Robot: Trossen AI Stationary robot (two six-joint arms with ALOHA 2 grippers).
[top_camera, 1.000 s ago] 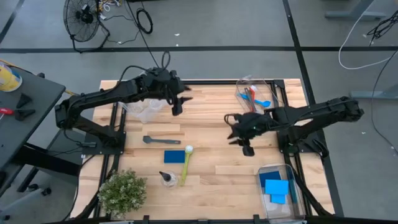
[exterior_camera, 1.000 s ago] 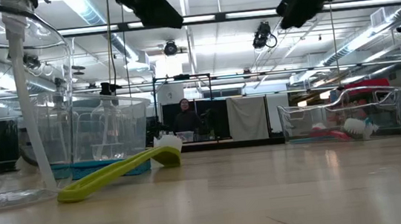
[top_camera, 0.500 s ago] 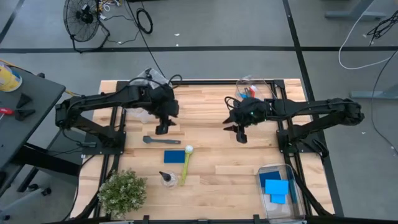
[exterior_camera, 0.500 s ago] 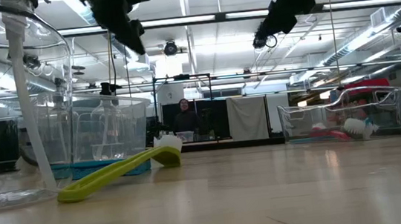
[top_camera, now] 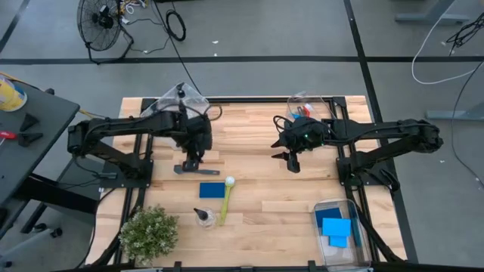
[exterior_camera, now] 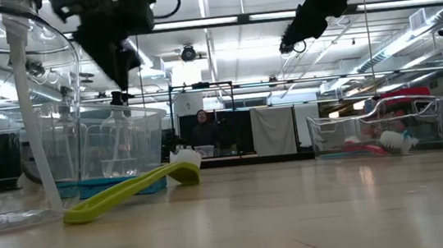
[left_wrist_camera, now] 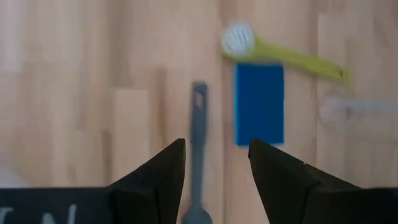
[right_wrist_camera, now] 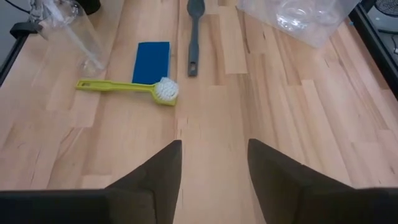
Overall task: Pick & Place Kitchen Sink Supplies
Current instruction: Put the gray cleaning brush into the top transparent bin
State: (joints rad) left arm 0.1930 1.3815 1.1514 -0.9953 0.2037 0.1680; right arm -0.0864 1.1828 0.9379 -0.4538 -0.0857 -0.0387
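High view: the left claw (top_camera: 193, 160) hangs released over the grey brush (top_camera: 196, 170). The blue sponge (top_camera: 212, 190), yellow-green brush (top_camera: 226, 198) and bottle (top_camera: 203, 217) lie loose mid-bench, still unsorted, I judge.

Low view: the right claw (exterior_camera: 298, 32) is raised.

Right wrist view: its fingers (right_wrist_camera: 152, 174) are released and empty.

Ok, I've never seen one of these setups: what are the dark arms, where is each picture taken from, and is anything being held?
Two robot arms work at a wooden table. One picture looks straight down, one sits at table height, and one rides on each wrist. The left hand hangs open right over the grey brush, holding nothing. The right hand is open and empty over bare wood. Also lying loose: a blue sponge, a yellow-green brush and a small clear bottle. Clear bins and a potted plant stand at the edges.
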